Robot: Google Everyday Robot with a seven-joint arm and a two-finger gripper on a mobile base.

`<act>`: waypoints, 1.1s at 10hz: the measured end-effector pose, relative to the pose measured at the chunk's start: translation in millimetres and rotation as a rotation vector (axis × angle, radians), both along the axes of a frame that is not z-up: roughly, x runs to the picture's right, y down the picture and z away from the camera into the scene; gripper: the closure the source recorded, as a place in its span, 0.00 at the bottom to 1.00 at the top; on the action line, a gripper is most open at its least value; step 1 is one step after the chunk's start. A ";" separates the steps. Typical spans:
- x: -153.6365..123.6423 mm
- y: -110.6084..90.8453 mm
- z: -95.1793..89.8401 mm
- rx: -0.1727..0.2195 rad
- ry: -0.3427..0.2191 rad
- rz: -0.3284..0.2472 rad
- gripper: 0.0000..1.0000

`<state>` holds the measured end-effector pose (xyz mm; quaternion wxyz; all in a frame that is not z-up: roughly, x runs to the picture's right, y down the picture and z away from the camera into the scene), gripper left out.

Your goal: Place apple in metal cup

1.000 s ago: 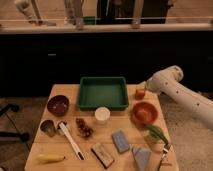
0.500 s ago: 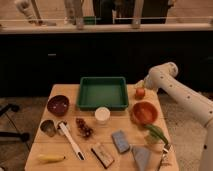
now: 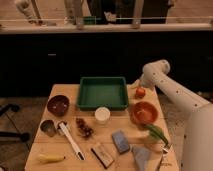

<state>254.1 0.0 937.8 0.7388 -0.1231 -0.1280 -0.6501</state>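
The apple (image 3: 140, 92) is small and orange-red. It lies on the wooden table (image 3: 45, 150) between the green tray and the orange bowl, near the right edge. My gripper (image 3: 136, 85) hangs from the white arm that comes in from the right, right at the apple's upper right side. The metal cup (image 3: 48, 128) is a short dull grey cylinder at the table's left edge, below the maroon bowl and far from the gripper.
A green tray (image 3: 102, 92) sits at the back centre, a maroon bowl (image 3: 58, 105) at left and an orange bowl (image 3: 144, 112) at right. A white cup (image 3: 102, 115), a berry cluster (image 3: 84, 128), a white-handled tool (image 3: 70, 140), a banana (image 3: 50, 158) and a blue sponge (image 3: 120, 141) fill the front.
The arm has moved slightly left and down, with the gripper still next to the apple. The apple has stayed in place.
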 end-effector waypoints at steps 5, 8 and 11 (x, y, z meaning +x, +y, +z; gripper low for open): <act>0.2 5.6 25.7 -0.067 0.018 -0.018 0.20; 6.4 9.7 33.1 -0.096 0.031 -0.015 0.20; 11.4 14.1 38.8 -0.127 0.040 -0.013 0.20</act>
